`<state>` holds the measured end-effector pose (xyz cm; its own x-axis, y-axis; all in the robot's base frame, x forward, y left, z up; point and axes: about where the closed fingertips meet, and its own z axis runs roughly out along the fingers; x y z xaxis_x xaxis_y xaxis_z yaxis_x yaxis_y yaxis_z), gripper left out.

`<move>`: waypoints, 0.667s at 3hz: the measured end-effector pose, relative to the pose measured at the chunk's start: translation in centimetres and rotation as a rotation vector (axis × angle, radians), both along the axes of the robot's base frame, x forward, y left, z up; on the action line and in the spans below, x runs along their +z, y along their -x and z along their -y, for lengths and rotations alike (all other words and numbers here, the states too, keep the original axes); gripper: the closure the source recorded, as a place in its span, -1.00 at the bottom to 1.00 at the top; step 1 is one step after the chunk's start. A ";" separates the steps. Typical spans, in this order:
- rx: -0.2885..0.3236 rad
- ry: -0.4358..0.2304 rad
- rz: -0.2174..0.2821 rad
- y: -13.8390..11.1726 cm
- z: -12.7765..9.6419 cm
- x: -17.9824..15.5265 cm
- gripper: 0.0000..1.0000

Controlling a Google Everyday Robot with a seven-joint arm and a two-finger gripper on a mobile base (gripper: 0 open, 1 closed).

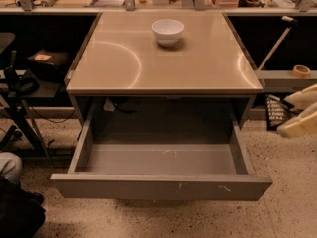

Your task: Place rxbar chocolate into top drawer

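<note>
Well, the biggest thing is the table (198,58) with a shiny beige top. Under its front edge the top drawer (158,186) is pulled fully out, and its grey inside has nothing in it. A white bowl (167,31) stands upright near the back edge of the table top. At the right edge of the view, beside the drawer and well above the floor, the gripper (285,115) pinches the chocolate bar (275,112) between its two pale fingers (303,98), outside the drawer.
</note>
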<state>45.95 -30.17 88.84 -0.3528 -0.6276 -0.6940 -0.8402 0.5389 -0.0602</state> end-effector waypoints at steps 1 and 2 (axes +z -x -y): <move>0.011 -0.003 -0.027 0.4 -0.6 -1.2 1.00; 0.012 -0.008 -0.085 0.6 -0.3 -3.1 1.00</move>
<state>45.36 -29.87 85.74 -0.4035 -0.6267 -0.6667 -0.8485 0.5290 0.0162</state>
